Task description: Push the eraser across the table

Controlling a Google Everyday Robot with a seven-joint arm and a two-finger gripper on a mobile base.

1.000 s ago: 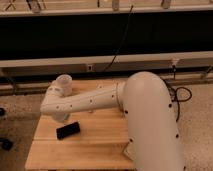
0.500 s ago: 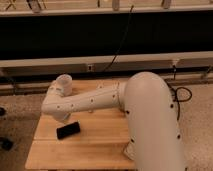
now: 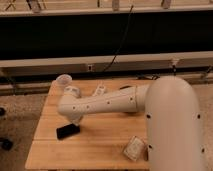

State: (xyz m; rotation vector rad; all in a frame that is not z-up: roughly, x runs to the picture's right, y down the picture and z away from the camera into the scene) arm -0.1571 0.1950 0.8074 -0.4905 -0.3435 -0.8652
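The black eraser (image 3: 67,131) lies flat on the left part of the light wooden table (image 3: 100,150). My white arm reaches from the right across the table. Its end, with the gripper (image 3: 75,120), points down just above and right of the eraser, very near its far edge. I cannot tell whether it touches the eraser.
A pale cup-like bowl (image 3: 63,80) stands at the table's far left corner. A small white object (image 3: 98,91) lies at the far edge. A white rectangular packet (image 3: 134,148) lies near the front right, beside my arm's thick body (image 3: 175,130). A dark wall and cable are behind.
The arm's bulk has shifted slightly, and the white packet at the front right now shows. The eraser lies in about the same place.
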